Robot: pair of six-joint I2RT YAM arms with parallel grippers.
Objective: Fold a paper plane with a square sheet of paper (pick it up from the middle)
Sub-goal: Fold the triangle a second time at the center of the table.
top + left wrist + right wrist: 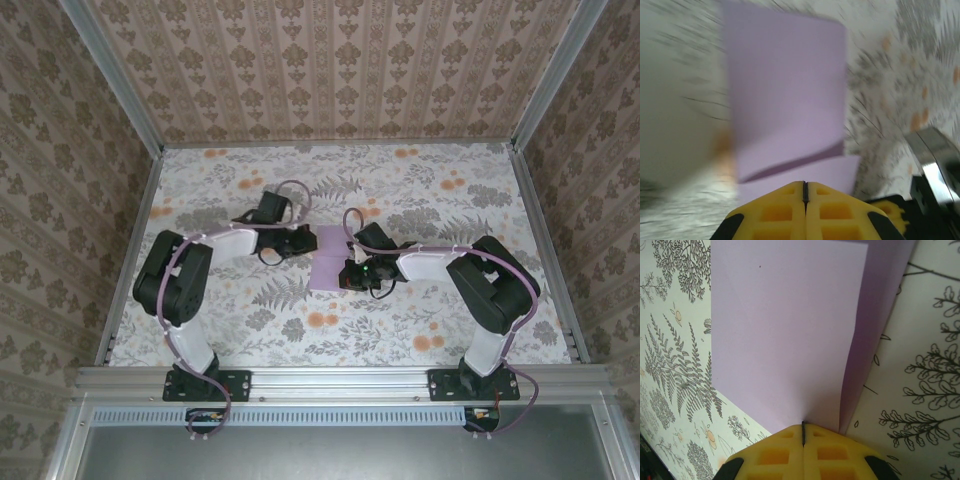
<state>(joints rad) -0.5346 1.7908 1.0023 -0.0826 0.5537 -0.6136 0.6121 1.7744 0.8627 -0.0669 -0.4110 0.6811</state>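
Right gripper [803, 426]: in its wrist view the two yellow fingers are pressed together with no gap, and the lavender paper runs straight down into the seam between them, so it appears to be pinching the sheet's edge. From the fingertips, a broad lavender flap rises toward 12 o'clock, and a second layer of the same paper peeks out beside it at 1 o'clock.

Left gripper [805, 189]: its fingers are also closed tight. The paper's lower layer reaches right up to the tips at 12 o'clock. The view is blurred, so I cannot tell whether paper is caught between the fingers or lies just in front of them. Above it, an upper flap casts a dark shadow line, which means it is not lying flat.

From above, the square sheet of paper [329, 260] sits at the centre of the floral tabletop [250, 330] and shows as a narrow doubled rectangle. The left gripper touches it at about 10 o'clock and the right gripper at about 4 o'clock.

The step in hand looks like the first fold, with one half of the sheet brought over the other to make the centre crease. No dart shape exists yet. The next move probably calls for lining up the two free edges, then pressing along the fold so the crease sets sharply. The thin paper could slip or skew if one side lets go too early.
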